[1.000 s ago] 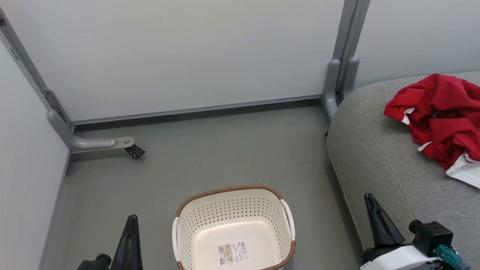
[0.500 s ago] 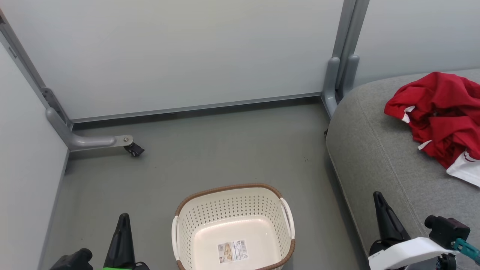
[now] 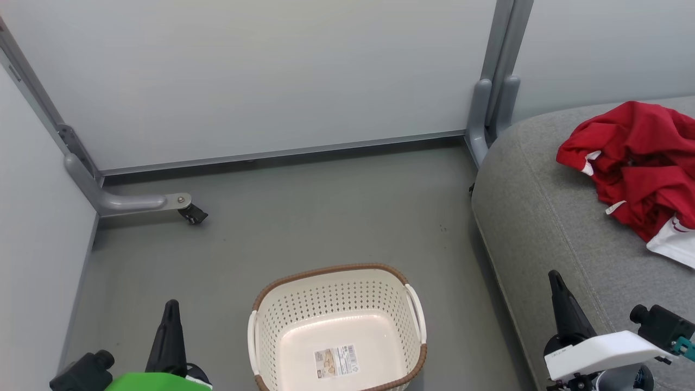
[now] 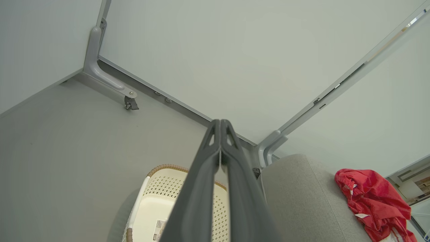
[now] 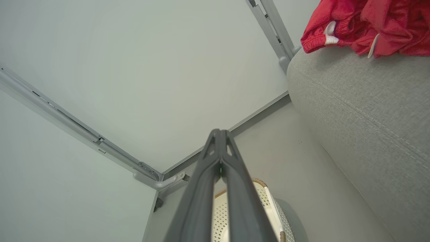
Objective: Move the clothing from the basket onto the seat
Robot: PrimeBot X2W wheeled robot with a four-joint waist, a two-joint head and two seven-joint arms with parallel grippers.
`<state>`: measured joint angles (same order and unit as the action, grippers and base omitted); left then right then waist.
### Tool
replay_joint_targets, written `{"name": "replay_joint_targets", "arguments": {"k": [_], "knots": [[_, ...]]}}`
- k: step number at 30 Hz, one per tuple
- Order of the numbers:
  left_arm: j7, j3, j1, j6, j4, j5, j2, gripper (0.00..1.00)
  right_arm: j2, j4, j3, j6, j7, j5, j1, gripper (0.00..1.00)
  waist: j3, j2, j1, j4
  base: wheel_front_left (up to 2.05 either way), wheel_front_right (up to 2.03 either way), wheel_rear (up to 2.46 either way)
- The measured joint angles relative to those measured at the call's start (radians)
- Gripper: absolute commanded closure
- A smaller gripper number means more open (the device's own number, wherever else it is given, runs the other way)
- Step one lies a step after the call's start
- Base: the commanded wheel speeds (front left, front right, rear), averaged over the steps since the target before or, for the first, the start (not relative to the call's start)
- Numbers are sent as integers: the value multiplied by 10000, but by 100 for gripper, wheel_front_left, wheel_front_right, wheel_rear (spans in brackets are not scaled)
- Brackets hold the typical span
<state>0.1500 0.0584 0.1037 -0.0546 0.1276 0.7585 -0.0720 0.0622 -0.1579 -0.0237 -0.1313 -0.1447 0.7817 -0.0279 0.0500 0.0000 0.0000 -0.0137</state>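
The red clothing [image 3: 635, 163] with white trim lies bunched on the light grey seat [image 3: 543, 228] at the right; it also appears as clothing [image 4: 374, 205] and clothing [image 5: 366, 27] on the seat [image 4: 302, 195] and seat [image 5: 362, 111] in the wrist views. The cream basket [image 3: 336, 331] with a brown rim stands on the floor at bottom centre, holding nothing but its label sticker. My left gripper [image 3: 171, 307] is shut and empty, left of the basket. My right gripper [image 3: 554, 277] is shut and empty, over the seat's front edge. Both wrist views show the fingertips pressed together.
Pale partition walls [image 3: 260, 76] close off the back and left. A grey bracket foot with a black caster [image 3: 193, 214] juts onto the grey floor [image 3: 326, 217] at the left. A grey post [image 3: 488, 114] stands between wall and seat.
Both grippers have moved apart in the head view, the left one shifting left, the right one shifting right. The camera tilted slightly. Basket and clothing stay put.
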Motion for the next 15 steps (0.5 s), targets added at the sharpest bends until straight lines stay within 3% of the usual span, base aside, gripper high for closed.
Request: {"name": "replay_joint_targets", "arguments": {"k": [15], "knots": [[-454,-222,-445,-174,240,2006,-52,100,67,-192,173,0,481,1925,262,100,-84,0,0,22,0,0,0]]}}
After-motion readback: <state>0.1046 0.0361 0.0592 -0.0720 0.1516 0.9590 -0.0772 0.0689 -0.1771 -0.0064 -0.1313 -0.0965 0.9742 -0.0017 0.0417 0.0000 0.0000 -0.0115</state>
